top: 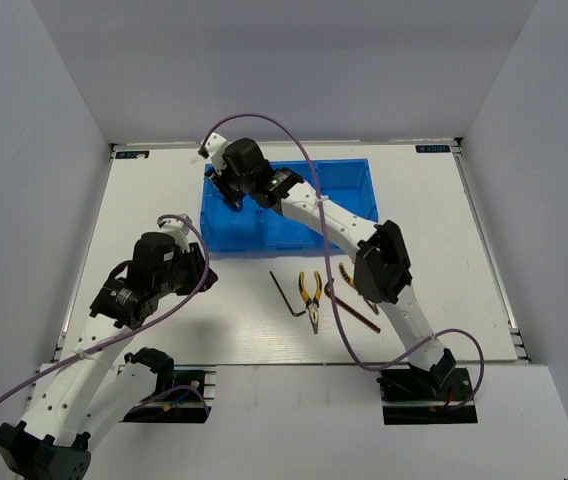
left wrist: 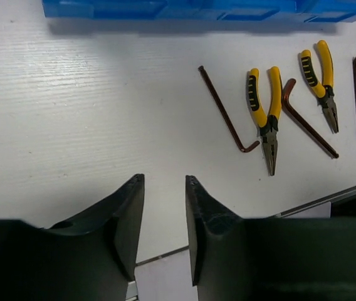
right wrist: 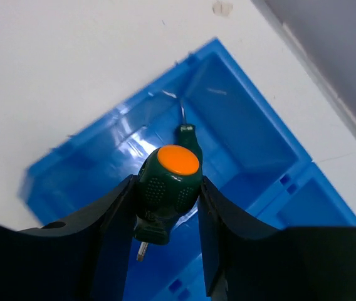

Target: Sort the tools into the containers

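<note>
"Where is the left gripper (left wrist: 165, 182)?"
"Low on the left, over the white bench (top: 154, 200). Its jaws stand apart with nothing between them."
"And the right gripper (right wrist: 165, 188)?"
"It squeezes a green screwdriver (right wrist: 177, 161) above the left end of the blue bin (top: 354, 190)."
"What else?"
"Two yellow pliers (left wrist: 264, 106) and three hex keys (left wrist: 225, 113) lie on the bench, below the bin."

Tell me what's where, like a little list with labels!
right gripper: shut on a screwdriver, over the bin
left gripper: open, empty, above the table
pliers: two, on the table, outside the bin
hex keys: three, on the table beside the pliers
not yet sorted: pliers and hex keys
</note>
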Robot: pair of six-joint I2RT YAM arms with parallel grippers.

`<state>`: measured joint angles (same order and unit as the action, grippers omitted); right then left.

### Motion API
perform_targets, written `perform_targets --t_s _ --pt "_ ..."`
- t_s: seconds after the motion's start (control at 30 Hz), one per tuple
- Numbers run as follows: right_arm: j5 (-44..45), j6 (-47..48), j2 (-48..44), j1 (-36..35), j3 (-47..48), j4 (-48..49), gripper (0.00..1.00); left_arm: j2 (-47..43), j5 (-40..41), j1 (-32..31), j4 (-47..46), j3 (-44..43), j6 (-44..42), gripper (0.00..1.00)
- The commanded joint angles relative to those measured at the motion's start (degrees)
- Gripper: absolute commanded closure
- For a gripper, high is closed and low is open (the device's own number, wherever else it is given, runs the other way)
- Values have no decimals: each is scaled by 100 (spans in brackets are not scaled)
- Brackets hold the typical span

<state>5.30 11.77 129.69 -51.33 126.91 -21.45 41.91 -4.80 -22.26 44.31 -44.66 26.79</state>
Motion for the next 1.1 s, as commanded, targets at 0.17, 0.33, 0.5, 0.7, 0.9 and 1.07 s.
perform_targets --t_s 0.17,0.33,0.5,0.7,0.9,1.07 --pt "226 150 531 325 -413 1151 100 282 -628 -15 -467 169 2 51" --pt "-90 -51 628 484 -299 1030 48 897 -628 -68 -529 55 -59 48" --pt "-688 -342 -81 545 -403 547 33 1609 -575 -374 -810 -60 -130 48" --pt "-1012 -1378 -1285 914 -1176 -261 87 2381 -400 -936 -1179 -244 -51 49" --pt "-1180 -897 -2992 1310 -3319 -1694 100 3103 215 -1613 -1416 -297 713 52" --pt "-1110 -685 -4091 1398 -5664 -1696 58 3437 777 -2001 -1733 -384 1434 44"
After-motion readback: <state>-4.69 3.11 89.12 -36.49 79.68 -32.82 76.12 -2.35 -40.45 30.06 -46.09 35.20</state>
